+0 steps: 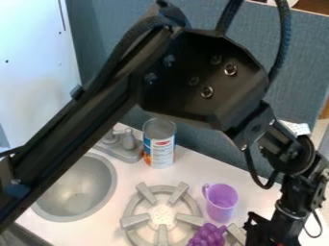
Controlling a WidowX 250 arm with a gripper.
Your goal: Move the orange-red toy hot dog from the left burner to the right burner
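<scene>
So on the far left there's a white panel [35, 62], and the black arm [77, 127] comes in from the left edge, climbs over the counter [116, 223] and bends down toward the lower right. Under it is the round grey sink [77, 192], with the grey faucet [125, 144] just behind. Next is a can [159, 149] standing upright, bare metal up top with a white, blue and red label, near the blue-grey divider [202, 151] at the back. In front of that is the grey burner [162, 216], a ring with chunky prongs. The purple grapes [207, 235] are over its right side, down by the bottom edge. A lighter purple cup [221, 202] stands upright right of the burner, behind the grapes, handle toward the left. Then the gripper [267, 233] hangs low at the lower right, right of the grapes and cup. Can't tell how far open the jaws are, or whether they've got hold of anything.
</scene>
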